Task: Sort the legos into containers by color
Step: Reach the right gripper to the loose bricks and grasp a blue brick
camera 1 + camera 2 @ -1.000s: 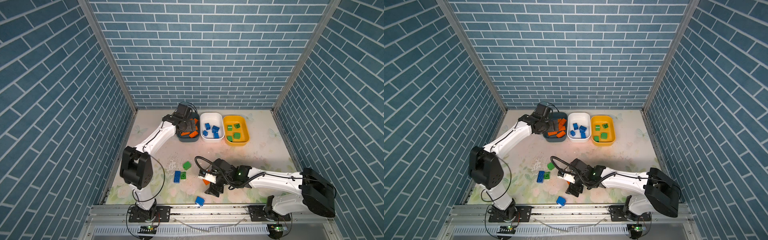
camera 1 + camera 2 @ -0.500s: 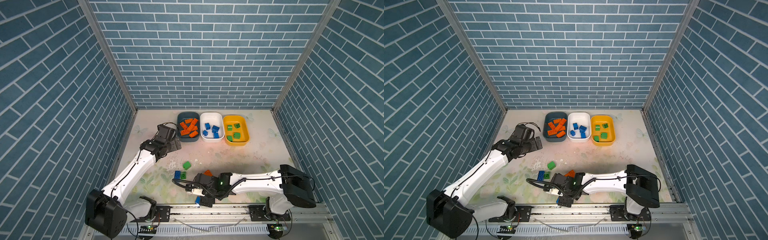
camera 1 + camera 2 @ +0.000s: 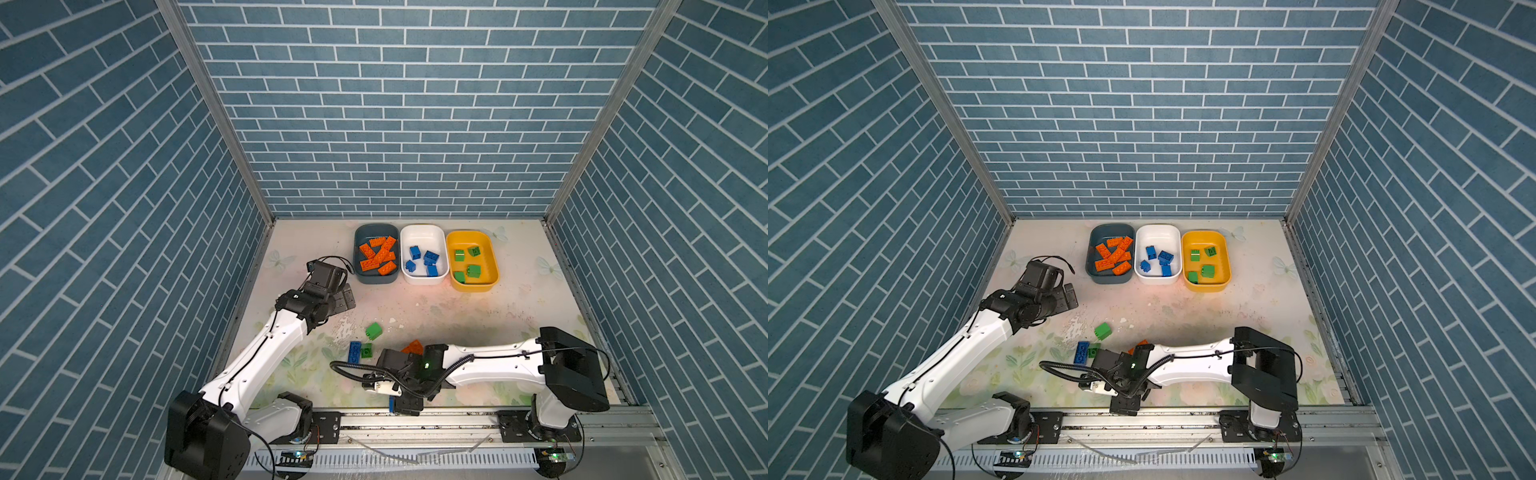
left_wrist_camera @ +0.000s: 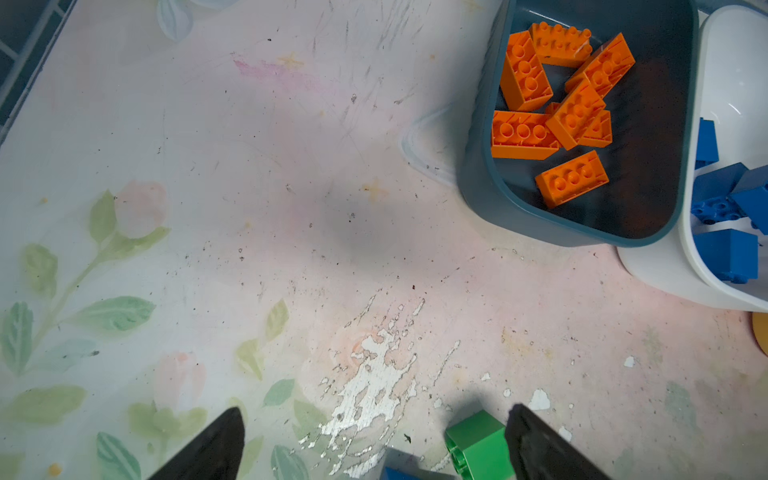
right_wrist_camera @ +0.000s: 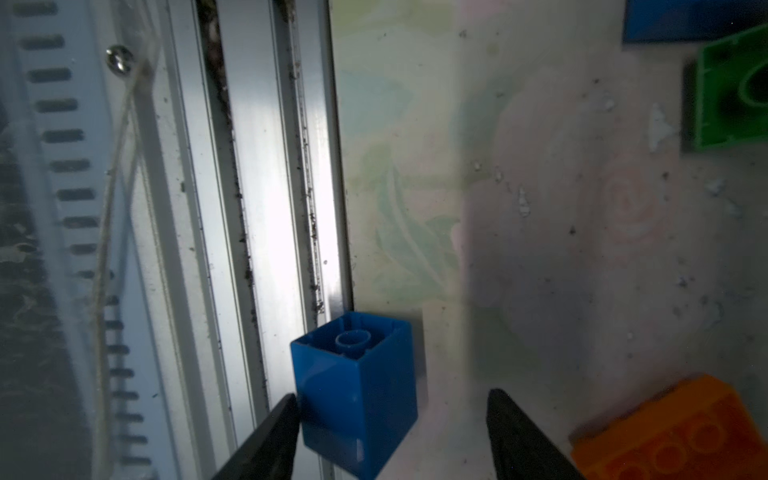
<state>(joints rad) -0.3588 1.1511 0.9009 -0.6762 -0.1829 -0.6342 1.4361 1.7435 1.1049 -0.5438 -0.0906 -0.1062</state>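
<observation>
My right gripper [image 5: 390, 432] is open at the table's front edge, its jaws around an upright blue lego [image 5: 357, 390]. One finger touches the lego and the other stands apart from it. In both top views the right gripper [image 3: 405, 405] hides most of this lego. My left gripper [image 3: 343, 299] hangs open and empty over the left of the table. A loose green lego [image 4: 478, 444] lies beside one of its fingers. The dark teal container [image 3: 356, 249] holds orange legos, the white one [image 3: 424, 227] blue legos, the yellow one [image 3: 494, 257] green legos.
Near mid-table lie a green block [image 3: 373, 331], a flat blue lego [image 3: 354, 351], a small green lego [image 3: 366, 351] and an orange lego [image 3: 412, 347]. A metal rail [image 5: 257, 208] runs along the front edge right beside the blue lego.
The left arm has pulled back from the teal container to the left of the table. The right gripper has moved to the front edge, and its jaws have narrowed around the blue lego.
</observation>
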